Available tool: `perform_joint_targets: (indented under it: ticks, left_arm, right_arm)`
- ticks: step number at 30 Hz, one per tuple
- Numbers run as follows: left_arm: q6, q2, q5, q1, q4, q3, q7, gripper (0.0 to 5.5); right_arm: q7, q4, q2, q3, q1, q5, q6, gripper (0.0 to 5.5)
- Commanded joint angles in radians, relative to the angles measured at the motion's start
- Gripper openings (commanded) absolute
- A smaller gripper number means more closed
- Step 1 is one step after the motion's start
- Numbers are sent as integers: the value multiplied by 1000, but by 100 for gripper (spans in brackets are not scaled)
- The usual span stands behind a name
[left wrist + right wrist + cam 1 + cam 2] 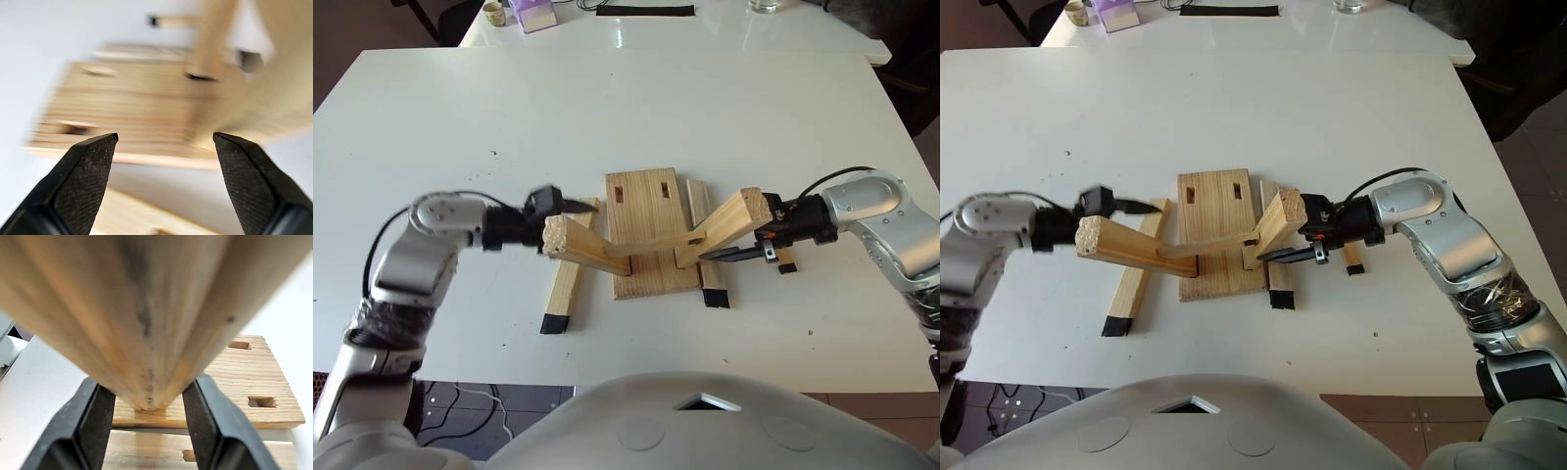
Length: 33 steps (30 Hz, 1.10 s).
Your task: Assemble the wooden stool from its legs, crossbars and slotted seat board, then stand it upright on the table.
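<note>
At 9 o'clock of the seat board (641,196), the left gripper (165,139) has its fingers apart and grips nothing. It sits just beside the raised end of the left leg (582,247). A loose leg (563,289) lies on the table (460,117) at the board's 8 o'clock. The crossbar (651,243) spans from the left leg to the right leg (729,223) over the flat board, whose slots are toward 12. At 3 o'clock, the right gripper (146,421) is clamped on the right leg. A spare leg (703,211) lies along the board's 3 o'clock edge.
</note>
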Motion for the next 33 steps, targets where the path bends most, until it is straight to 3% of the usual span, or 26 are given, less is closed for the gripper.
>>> perform_joint_targets:
  ticks: [1, 5, 9, 12, 17, 24, 29, 33]
  left_arm:
    - [151, -146, -111, -271, 145, 21, 51, 362]
    - [249, -263, -194, -412, 161, -35, 3, 304]
    - [408, -280, -317, -476, 76, -100, -127, 239]
    - [485, -274, -394, -499, 21, -107, -190, 239]
    - [563, -277, -480, -519, 2, -86, -218, 239]
    - [536, -267, -439, -475, -5, -149, -247, 239]
    - [550, -264, -458, -467, -30, -153, -254, 239]
    - [455, -210, -318, -394, -16, -293, -306, 239]
  right_arm:
    - [1, 74, -19, 154, 88, -201, 59, 200]
    - [2, 93, -5, 167, 68, -217, 47, 200]
    - [11, 107, 12, 179, 37, -229, 43, 200]
    - [21, 124, 28, 191, 14, -246, 32, 200]
    - [42, 129, 56, 185, 7, -277, 37, 122]
    - [65, 133, 74, 177, 7, -299, 36, 19]
    - [73, 130, 88, 170, 5, -312, 40, 5]
    - [76, 130, 98, 168, 10, -323, 38, 5]
